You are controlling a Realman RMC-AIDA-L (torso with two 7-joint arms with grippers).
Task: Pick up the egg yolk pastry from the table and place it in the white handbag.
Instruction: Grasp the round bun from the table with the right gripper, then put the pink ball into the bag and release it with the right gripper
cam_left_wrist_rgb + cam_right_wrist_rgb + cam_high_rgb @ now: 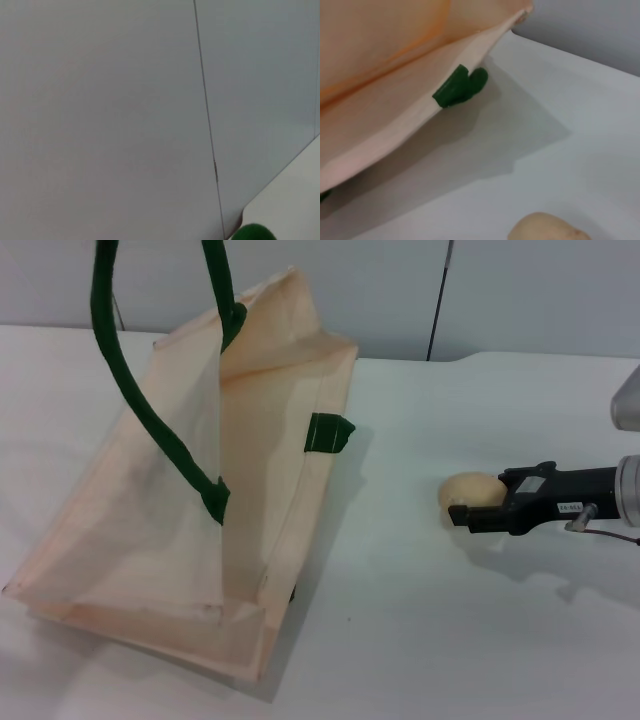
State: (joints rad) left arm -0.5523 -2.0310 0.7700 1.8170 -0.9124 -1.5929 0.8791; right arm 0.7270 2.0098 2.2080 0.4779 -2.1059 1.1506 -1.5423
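Broad white worktop [420,640]. White handbag [200,510] on its left part, green handles [130,380] lifted out of view. Right hand [462,514] at egg yolk pastry [466,492], right of bag; grip unclear. Left hand unseen.

From my right wrist: egg yolk pastry [549,227] on white table [580,130], apart from white handbag [395,90] with its green tab [460,86].

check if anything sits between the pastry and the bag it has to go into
Nothing visible does. Bare table lies between the egg yolk pastry and the white handbag. The right gripper is already at the pastry.
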